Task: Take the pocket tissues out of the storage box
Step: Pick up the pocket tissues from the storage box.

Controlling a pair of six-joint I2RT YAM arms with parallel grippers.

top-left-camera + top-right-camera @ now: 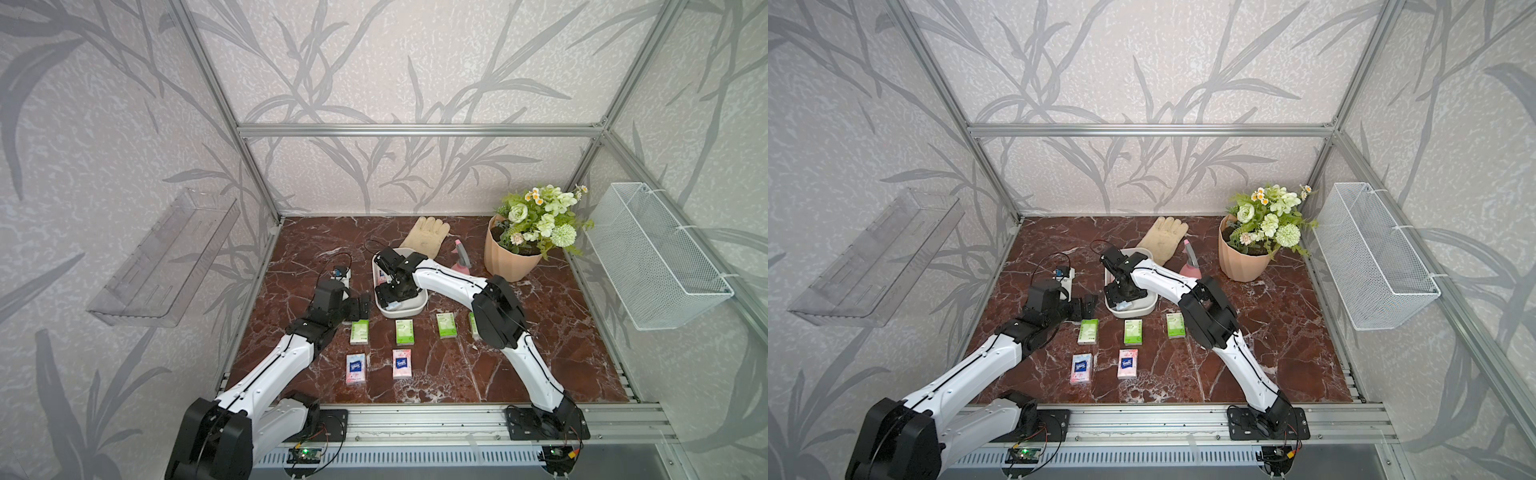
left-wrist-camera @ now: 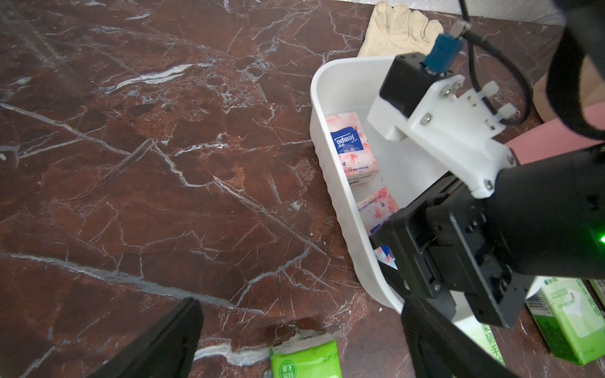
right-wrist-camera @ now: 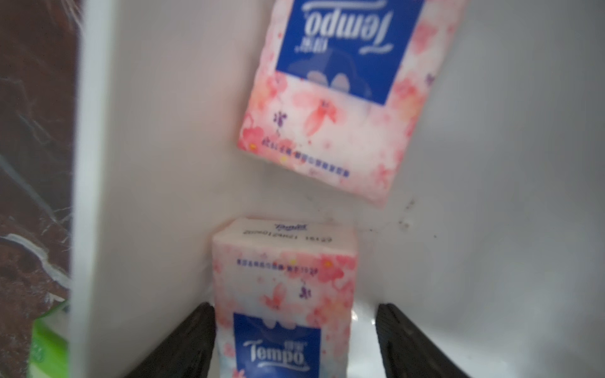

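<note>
The white storage box (image 1: 419,306) (image 1: 1144,309) stands mid-table. Two pink pocket tissues packs lie inside it, one flat (image 3: 340,98) (image 2: 352,147) and one nearer (image 3: 284,284) (image 2: 376,206). My right gripper (image 1: 392,300) (image 3: 294,307) reaches down into the box and is open. It straddles the nearer pack, one finger against it and a gap at the other. My left gripper (image 1: 361,307) (image 2: 301,302) hangs open just left of the box, above a green pack (image 2: 304,360). Several green packs (image 1: 404,331) and two pink ones (image 1: 356,369) (image 1: 401,363) lie in rows in front of the box.
A cream glove (image 1: 426,235) lies behind the box and a pink spray bottle (image 1: 461,259) stands to the right of the box. A flower pot (image 1: 513,257) stands at the back right. A wire basket (image 1: 656,257) hangs on the right wall, a clear shelf (image 1: 162,262) on the left.
</note>
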